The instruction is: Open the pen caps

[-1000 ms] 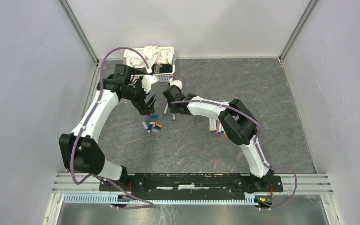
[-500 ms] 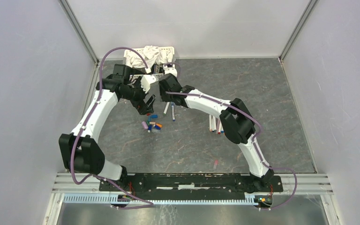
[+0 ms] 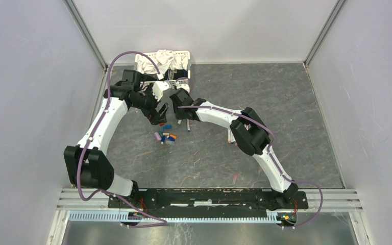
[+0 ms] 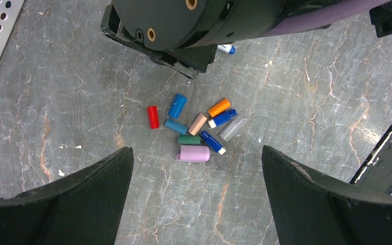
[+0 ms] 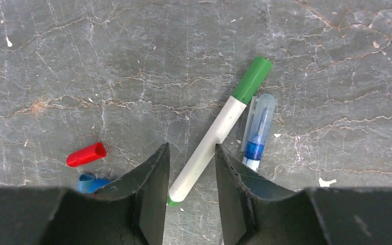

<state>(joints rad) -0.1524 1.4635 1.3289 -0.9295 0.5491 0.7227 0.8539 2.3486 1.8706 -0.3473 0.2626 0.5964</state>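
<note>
Pen caps: small, loose, coloured plastic cylinders heaped on the floor directly below left gripper, which is spread wide and empty.
Right gripper: jaws parted, straddling green-capped white marker pen, not pinching it.

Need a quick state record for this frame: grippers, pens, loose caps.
left gripper: open wide, above the loose caps
right gripper: jaws apart, either side of the green-capped pen; no clamp evident
green-capped pen: lying flat, cap on
blue pen: beside the green-capped pen, clear cap on
loose caps: one cluster; blue, orange, green, beige, lilac
red cap: at the cluster's edge, just apart from the others
basket: far left corner, cloths inside
</note>
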